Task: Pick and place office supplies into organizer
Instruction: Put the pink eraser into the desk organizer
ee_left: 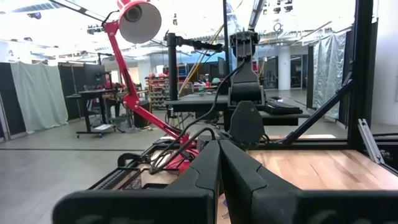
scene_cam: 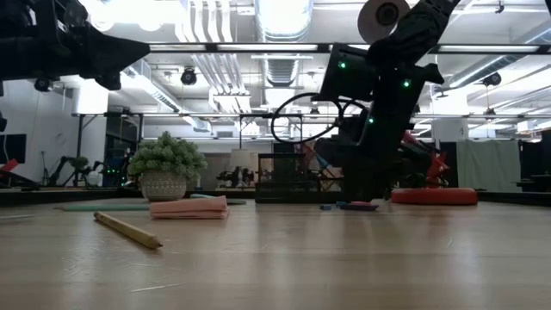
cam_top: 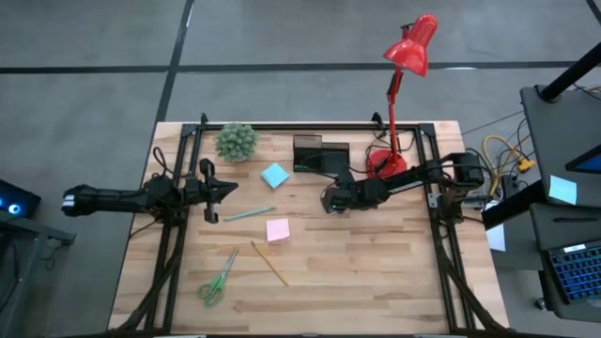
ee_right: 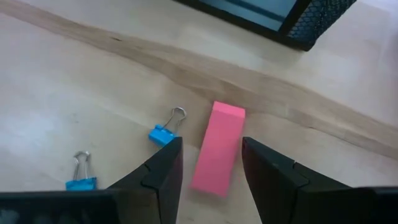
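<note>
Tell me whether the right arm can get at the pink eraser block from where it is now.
Probably yes. The right pincer is open, with the pink eraser block lying flat on the table between its fingers. The blue binder clip sits just outside one finger, touching nothing, so nothing seems to block closing.

2 sticky pads [cam_top: 274, 176], 2 blue clips [ee_right: 164, 132], 1 pink eraser [ee_right: 217, 148], 1 pen [cam_top: 249, 214], pencil [cam_top: 269, 264], scissors [cam_top: 218, 278].

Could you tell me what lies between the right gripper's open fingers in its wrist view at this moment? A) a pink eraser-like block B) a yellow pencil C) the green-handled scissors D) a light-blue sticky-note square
A: in the right wrist view the pink block lies on the wood between the open fingers of the right gripper, with two blue binder clips off to one side and the black organizer beyond.
</note>
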